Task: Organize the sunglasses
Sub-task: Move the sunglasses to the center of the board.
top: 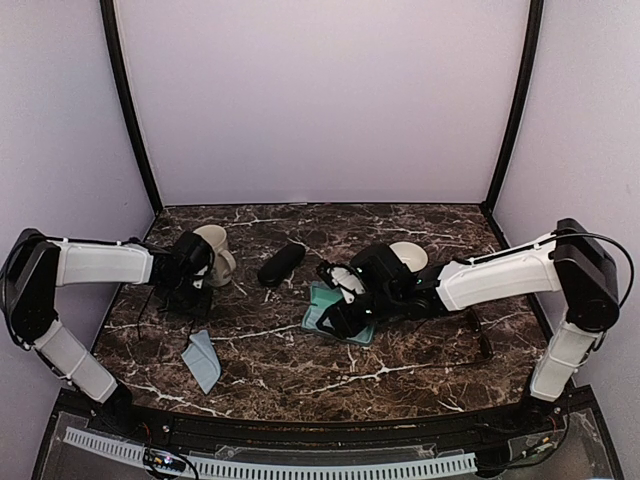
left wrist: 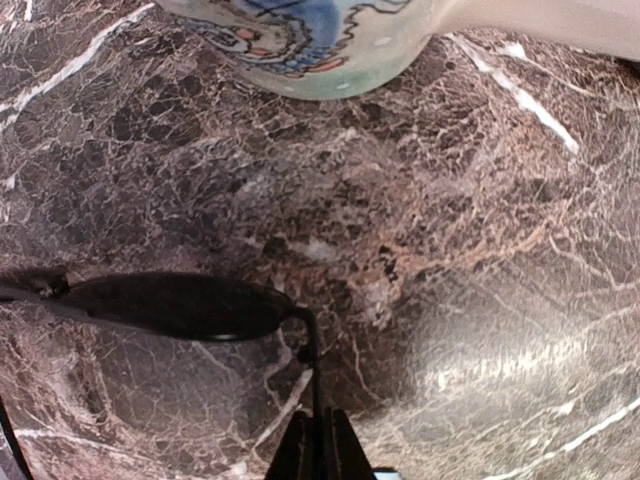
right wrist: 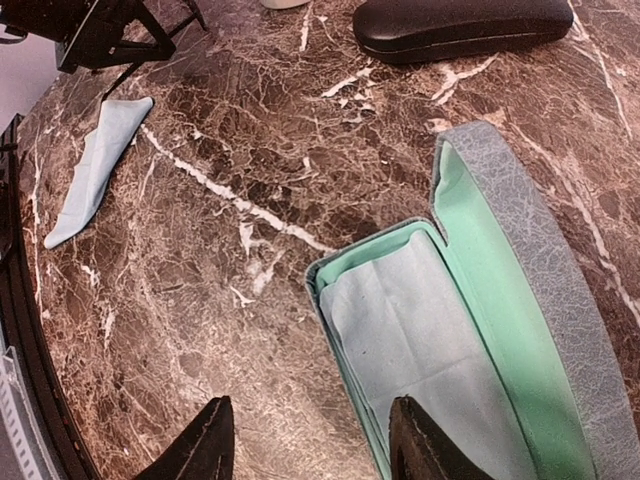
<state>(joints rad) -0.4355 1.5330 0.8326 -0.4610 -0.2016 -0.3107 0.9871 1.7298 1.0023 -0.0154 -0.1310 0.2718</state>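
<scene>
Beside the patterned mug [left wrist: 320,45], at the left of the dark marble table [left wrist: 480,250], the left gripper [left wrist: 320,455] has its fingers pinched together on the thin arm of a pair of sunglasses [left wrist: 170,305]. One dark oval lens shows in the left wrist view, reaching out to the left of the fingers and low over the marble. Whether it touches the surface cannot be told.

Near the middle of the table, the right gripper [right wrist: 308,425] hangs over the near end of an open blue-grey case [right wrist: 520,300]. Its fingers stand apart with nothing between them. The case has a green lining, and a pale blue liner cloth [right wrist: 420,350] lies flat in its lower half. A closed black case [right wrist: 460,25] lies beyond it, apart from it. A folded cloth [right wrist: 95,170] of the same pale blue lies on the marble toward the left arm's side.
</scene>
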